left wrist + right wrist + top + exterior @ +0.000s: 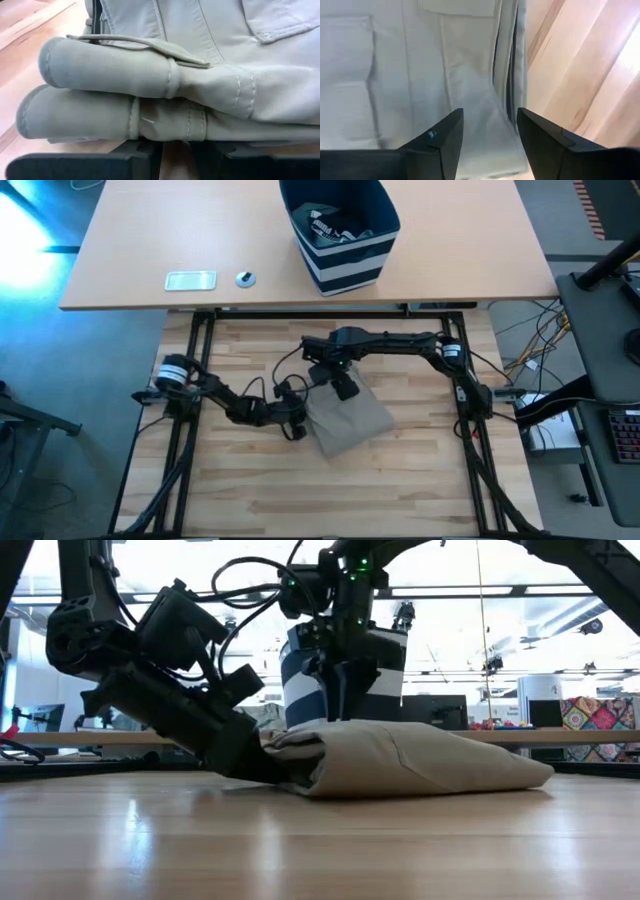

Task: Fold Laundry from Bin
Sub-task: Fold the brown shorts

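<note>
Folded beige garment (345, 423) on the worktop (250, 490), soft and limp, best pinched at its rolled edge; right gripper (487, 135) parted above it, left gripper's state unclear.

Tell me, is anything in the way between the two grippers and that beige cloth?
Nothing visible. The left gripper is already at the folded beige garment's edge, and the right gripper hangs open directly over it.

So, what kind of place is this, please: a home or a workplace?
Probably a workplace, a robotics lab in an open office. The two arms stand on a black metal frame around a wooden table, loose cables run across the floor, and the low view shows a large hall with ceiling lights.
</note>
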Controlling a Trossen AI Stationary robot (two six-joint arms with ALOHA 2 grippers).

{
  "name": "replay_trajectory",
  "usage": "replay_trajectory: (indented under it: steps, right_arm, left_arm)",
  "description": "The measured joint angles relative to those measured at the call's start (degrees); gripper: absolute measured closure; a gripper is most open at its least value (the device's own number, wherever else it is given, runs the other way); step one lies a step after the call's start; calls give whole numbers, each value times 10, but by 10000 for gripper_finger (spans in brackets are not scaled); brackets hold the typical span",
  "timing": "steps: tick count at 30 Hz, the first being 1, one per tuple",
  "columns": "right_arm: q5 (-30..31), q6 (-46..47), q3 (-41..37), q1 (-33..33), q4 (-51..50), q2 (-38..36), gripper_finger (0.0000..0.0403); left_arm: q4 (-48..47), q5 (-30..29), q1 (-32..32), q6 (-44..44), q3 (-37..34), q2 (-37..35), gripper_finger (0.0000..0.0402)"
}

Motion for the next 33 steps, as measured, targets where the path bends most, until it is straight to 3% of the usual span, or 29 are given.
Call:
replay_trajectory:
  steps: [6,14,19,24,29,33]
  right_arm:
    - [-37,113,4,0,-6,-53,234]
    - [-59,303,-50,-56,6,-51,245]
    - [-72,213,-47,-76,14,-48,194]
    - [-131,137,-52,-92,13,-13,154]
    - [-124,80,-52,-89,17,26,164]
    - [-127,87,-52,-88,11,45,213]
  left_arm:
    - [-13,3,0,-2,0,-11,324]
    - [-19,8,-1,-21,0,-11,324]
    - [-19,9,-1,-20,0,-11,324]
    - [-19,9,-1,-19,0,-12,324]
    - [-18,24,-1,-14,0,-12,324]
    - [-18,25,-1,-5,0,-12,324]
